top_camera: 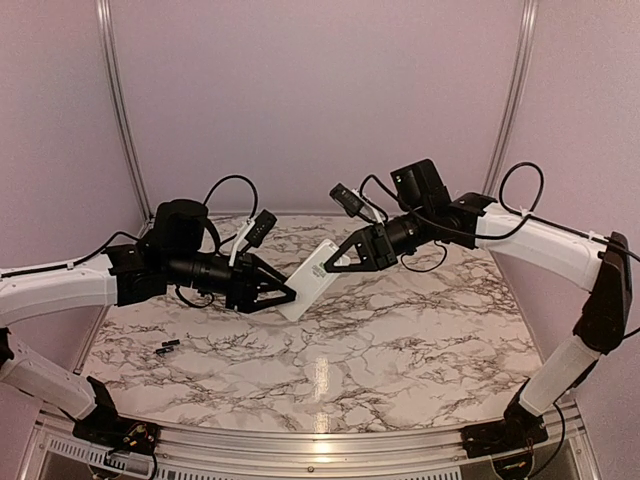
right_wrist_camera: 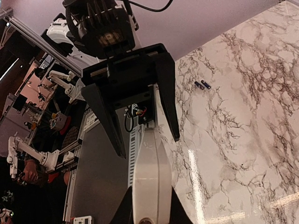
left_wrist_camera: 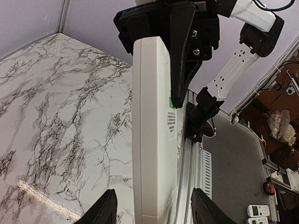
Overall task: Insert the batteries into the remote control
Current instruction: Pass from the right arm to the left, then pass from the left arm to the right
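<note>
The white remote control (top_camera: pixel 309 279) hangs tilted above the middle of the marble table, between both arms. My right gripper (top_camera: pixel 333 264) is shut on its upper end; in the right wrist view the remote control (right_wrist_camera: pixel 150 177) is pinched between the right gripper's (right_wrist_camera: pixel 149 214) dark fingers. My left gripper (top_camera: pixel 285 293) straddles the lower end with its jaws open. In the left wrist view a gap shows on each side of the remote control (left_wrist_camera: pixel 152 130) between the fingertips (left_wrist_camera: pixel 105 211) of my left gripper (left_wrist_camera: pixel 156 212). Two dark batteries (top_camera: pixel 167 347) lie side by side on the table at the left, and the batteries (right_wrist_camera: pixel 202 85) also show in the right wrist view.
Aluminium rails (top_camera: pixel 300 440) edge the table, and purple walls (top_camera: pixel 320 100) close it at the back and sides. Black cables (top_camera: pixel 225 190) loop off both wrists. Beyond the table's rail (left_wrist_camera: pixel 187 154) is a grey floor with clutter (left_wrist_camera: pixel 257 215).
</note>
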Controlling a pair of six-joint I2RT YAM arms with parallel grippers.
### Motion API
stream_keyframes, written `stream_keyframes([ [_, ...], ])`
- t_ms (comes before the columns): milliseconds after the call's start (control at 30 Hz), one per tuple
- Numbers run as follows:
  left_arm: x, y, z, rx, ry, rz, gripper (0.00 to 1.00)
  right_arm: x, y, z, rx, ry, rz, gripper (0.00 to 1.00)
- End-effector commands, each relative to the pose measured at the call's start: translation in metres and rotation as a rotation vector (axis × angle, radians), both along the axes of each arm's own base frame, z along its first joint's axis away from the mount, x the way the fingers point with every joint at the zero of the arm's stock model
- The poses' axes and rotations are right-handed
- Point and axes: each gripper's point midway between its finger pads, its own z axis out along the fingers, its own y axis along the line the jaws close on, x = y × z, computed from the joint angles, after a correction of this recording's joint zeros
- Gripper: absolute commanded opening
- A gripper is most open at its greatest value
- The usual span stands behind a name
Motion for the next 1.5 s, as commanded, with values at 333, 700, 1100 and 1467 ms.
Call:
stream_keyframes([
  [333,-0.009,-0.009,0.022,-0.095,0.041,-0.079,0.19,-0.012,0.012,0.028,0.06,-0.064,0.073,0.04],
  [700,-0.005,0.003,0.055,-0.247,0.006,0.014,0.0,-0.002,0.008,0.056,0.217,-0.059,-0.075,0.78],
  [1100,0.0,0.015,0.088,-0.412,-0.004,0.095,0.0,0.007,0.02,0.063,0.356,0.009,-0.16,0.74],
  [1467,0.005,0.014,0.086,-0.448,0.025,0.115,0.0,0.006,0.04,0.068,0.394,0.035,-0.148,0.57],
])
